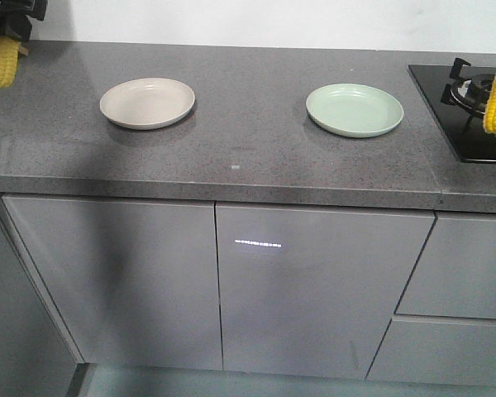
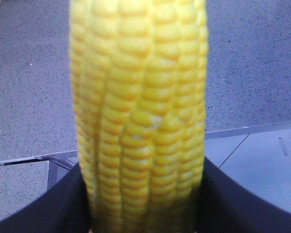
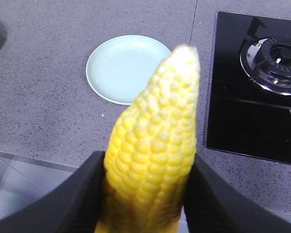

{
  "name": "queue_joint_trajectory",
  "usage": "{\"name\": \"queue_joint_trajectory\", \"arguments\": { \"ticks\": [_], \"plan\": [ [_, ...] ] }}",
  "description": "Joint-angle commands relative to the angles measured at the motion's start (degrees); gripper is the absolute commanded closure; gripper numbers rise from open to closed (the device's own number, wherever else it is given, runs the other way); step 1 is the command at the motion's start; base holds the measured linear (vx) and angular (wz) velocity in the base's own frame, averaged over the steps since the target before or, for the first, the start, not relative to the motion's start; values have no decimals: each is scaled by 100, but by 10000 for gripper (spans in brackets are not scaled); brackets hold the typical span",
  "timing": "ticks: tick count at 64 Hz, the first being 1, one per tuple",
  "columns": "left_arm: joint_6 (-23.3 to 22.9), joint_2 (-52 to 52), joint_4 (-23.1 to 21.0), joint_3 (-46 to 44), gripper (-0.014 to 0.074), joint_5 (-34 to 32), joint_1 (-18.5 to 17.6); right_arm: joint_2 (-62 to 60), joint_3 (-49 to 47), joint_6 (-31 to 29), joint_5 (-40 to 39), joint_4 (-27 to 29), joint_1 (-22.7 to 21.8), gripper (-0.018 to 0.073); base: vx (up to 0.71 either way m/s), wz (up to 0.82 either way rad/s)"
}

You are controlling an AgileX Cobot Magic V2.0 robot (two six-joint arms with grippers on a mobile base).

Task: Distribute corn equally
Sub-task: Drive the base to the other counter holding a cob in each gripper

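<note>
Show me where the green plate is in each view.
Exterior front view: green plate right of centre, on the counter.
Left wrist view: not in it.
Right wrist view: upper middle, behind the tip of the corn.
Shared landmark: the gas burner, to the plate's right.

We hold both arms high, one at each side, with the wrists pointing down. Our left gripper (image 2: pixel 143 199) is closed on the left cob (image 2: pixel 140 97). Its two black jaws press the lower part of the cob from both sides. In the front view this gripper shows only as a dark shape in the upper left corner. Our right gripper (image 3: pixel 148 194) is closed in the same way on the right cob (image 3: pixel 155 131), whose tip points away from the wrist.
</note>
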Motion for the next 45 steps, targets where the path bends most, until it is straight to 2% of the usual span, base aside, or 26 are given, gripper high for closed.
{"name": "queue_joint_trajectory", "arguments": {
  "ticks": [1, 45],
  "plan": [
    [-61, -250, 10, -130, 602, -334, -1, -239, -155, -9, -352, 94, -26, 344, 3, -4],
    [-61, -250, 10, -130, 602, -334, -1, -239, -155, -9, -352, 94, -26, 344, 10, -5]
  ]
}}
